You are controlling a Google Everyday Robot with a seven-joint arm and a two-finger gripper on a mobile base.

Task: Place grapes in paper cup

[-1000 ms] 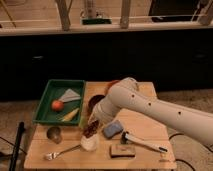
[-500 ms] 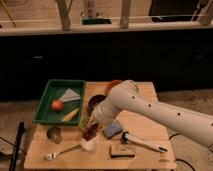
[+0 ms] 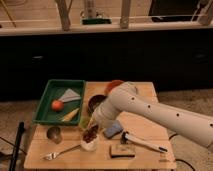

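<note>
Grapes (image 3: 90,135) sit dark and lumpy right at the mouth of the paper cup (image 3: 89,144), near the front edge of the wooden table (image 3: 145,131). Gripper (image 3: 93,129) is down directly over them, fingers closed around the cluster. Green tray (image 3: 46,102) with an orange-red fruit (image 3: 57,105) lies to the left.

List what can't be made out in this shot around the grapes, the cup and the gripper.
- Gripper: in the camera view it sits right over the paper cup, mostly covered by the arm's own wrist and blurred.
- Grapes: whether they rest in the cup or hang above it cannot be told; they overlap its rim.
- Cup's inside: hidden by the grapes.
- Dark bowl: its right side is covered by the arm.
</note>
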